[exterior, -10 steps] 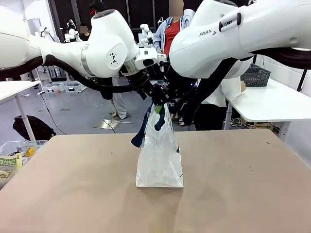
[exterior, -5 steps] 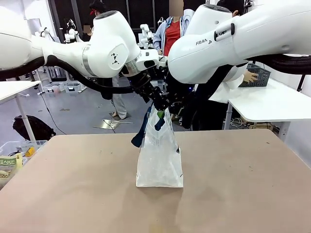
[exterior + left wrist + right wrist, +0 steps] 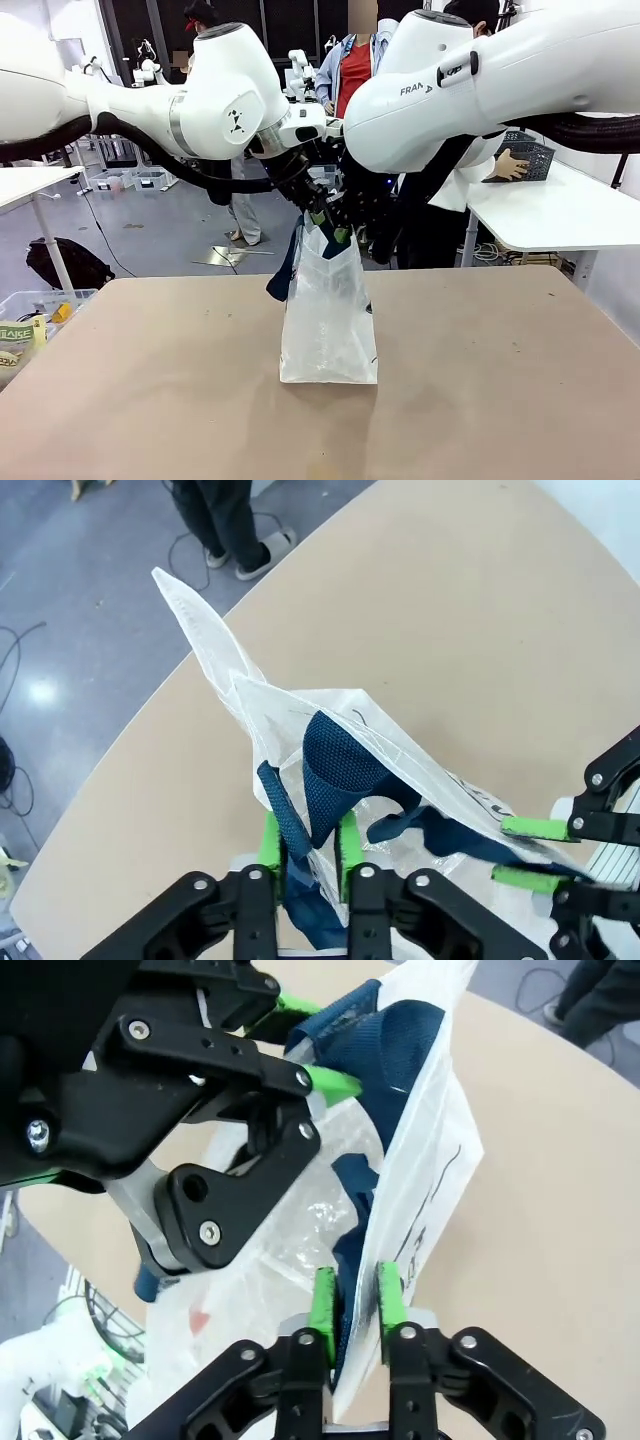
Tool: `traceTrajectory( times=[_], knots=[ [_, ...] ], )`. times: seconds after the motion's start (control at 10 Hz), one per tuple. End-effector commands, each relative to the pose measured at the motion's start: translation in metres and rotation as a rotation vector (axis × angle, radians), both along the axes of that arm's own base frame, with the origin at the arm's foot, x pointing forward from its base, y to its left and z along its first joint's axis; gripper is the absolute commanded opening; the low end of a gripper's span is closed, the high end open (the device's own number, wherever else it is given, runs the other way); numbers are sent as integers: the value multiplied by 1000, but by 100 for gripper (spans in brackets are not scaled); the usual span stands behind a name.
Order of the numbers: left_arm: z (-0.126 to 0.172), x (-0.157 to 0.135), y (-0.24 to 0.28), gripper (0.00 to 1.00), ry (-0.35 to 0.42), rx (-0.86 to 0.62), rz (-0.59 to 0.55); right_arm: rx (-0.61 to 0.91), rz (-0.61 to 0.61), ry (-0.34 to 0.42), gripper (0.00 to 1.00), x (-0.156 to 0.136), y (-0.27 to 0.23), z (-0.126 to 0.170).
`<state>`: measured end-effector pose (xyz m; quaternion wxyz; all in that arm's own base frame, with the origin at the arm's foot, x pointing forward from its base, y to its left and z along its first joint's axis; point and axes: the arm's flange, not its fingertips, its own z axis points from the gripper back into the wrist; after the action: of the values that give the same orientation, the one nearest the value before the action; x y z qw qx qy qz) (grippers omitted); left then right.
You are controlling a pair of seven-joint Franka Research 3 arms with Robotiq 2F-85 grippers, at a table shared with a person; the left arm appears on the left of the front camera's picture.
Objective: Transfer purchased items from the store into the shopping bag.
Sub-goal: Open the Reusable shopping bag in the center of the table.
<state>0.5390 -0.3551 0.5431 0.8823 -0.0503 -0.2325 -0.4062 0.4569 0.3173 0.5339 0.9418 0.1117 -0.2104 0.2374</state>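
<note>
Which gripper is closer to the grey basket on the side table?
Right. The right gripper holds the shopping bag at its rim on the side toward the basket. The left gripper holds the opposite rim, farther from it.

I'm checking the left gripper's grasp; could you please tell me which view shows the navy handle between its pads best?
The left wrist view: the left gripper holds the navy handle squarely between its green pads. The right wrist view shows that pinch side-on; the front view shows it small, crowded between both arms.

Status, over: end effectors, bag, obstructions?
Left end effector, right end effector: each shut on rim of translucent white plastic shopping bag. Upright on tan table. Arms crowd its mouth.
</note>
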Motion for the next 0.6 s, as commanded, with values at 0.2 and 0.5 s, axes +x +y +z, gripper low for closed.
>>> traceTrajectory(
  times=[0.2,0.5],
  knots=[
    [3,3,13,0,-21,28,39,-29,-51,-21,0,3,2,-2],
    [3,6,54,0,-70,28,106,-69,-133,-82,0,5,-9,1]
  ],
)
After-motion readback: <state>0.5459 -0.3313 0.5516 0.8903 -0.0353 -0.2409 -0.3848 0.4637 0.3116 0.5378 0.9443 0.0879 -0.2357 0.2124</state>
